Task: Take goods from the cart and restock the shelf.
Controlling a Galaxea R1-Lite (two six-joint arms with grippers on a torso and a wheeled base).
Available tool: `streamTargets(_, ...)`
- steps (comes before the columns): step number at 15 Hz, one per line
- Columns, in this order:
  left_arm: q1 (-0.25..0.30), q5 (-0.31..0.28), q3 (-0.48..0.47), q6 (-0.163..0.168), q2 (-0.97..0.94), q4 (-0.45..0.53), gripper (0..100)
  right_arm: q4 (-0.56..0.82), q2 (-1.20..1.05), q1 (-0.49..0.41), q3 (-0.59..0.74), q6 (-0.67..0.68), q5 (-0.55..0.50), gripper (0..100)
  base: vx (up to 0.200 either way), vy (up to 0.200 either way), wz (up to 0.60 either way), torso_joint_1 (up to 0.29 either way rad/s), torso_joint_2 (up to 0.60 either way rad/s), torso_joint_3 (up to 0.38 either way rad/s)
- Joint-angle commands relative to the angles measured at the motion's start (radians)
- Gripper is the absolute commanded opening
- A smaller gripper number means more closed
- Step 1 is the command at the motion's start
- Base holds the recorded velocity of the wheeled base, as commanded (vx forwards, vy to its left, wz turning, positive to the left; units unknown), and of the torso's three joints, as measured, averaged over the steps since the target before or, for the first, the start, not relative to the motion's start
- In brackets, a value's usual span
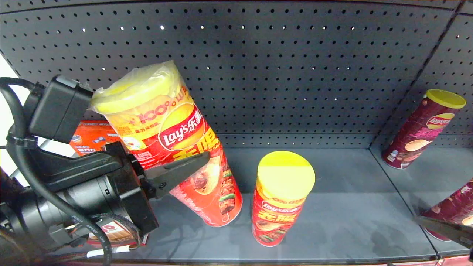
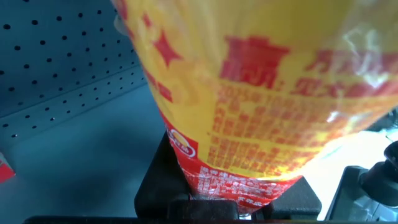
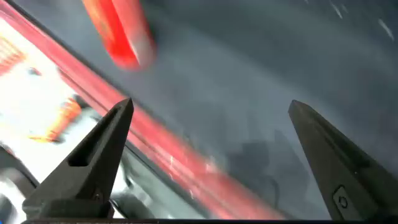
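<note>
Shelf point(image 1: 351, 207) under tilted chip can point(image 1: 173, 125) in left gripper point(image 1: 192, 159)

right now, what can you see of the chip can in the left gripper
Tall red-and-yellow cardboard-looking chip can with a yellow lid under clear film. The left gripper is shut on its middle, holding it tilted, top toward the robot's left, base low over the shelf board, left of another upright can.

two red chip cans point(image 1: 173, 147) point(image 1: 281, 199), two maroon chip cans point(image 1: 421, 129) point(image 1: 452, 208)
</note>
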Motion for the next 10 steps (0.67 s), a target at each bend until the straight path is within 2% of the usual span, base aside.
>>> streamTargets(1,0.0,0.0,-0.001,0.0,-0.001,0.0,0,0.12,-0.281,-0.082,0.131,0.02,-0.113,100,0.0,0.0,0.0,0.0,0.0,0.0)
streamTargets(3,-0.001,0.0,-0.001,0.003,0.001,0.0,0,0.188,-0.346,-0.211,0.139,0.084,-0.148,100,0.0,0.0,0.0,0.0,0.0,0.0)
streamTargets(4,-0.001,0.0,-0.001,0.004,0.001,0.0,0,0.238,-0.408,-0.331,0.142,0.11,-0.151,100,0.0,0.0,0.0,0.0,0.0,0.0)
streamTargets(7,-0.003,-0.002,0.0,0.004,-0.001,0.0,0,0.475,-0.695,-0.561,0.127,0.115,-0.136,100,0.0,0.0,0.0,0.0,0.0,0.0)
streamTargets(9,-0.003,-0.002,0.0,0.004,-0.001,0.0,0,0.487,-0.744,-0.652,0.121,0.118,-0.113,100,0.0,0.0,0.0,0.0,0.0,0.0)
streamTargets(10,-0.003,-0.002,0.0,0.004,-0.001,0.0,0,0.481,-0.746,-0.652,0.122,0.122,-0.113,100,0.0,0.0,0.0,0.0,0.0,0.0)
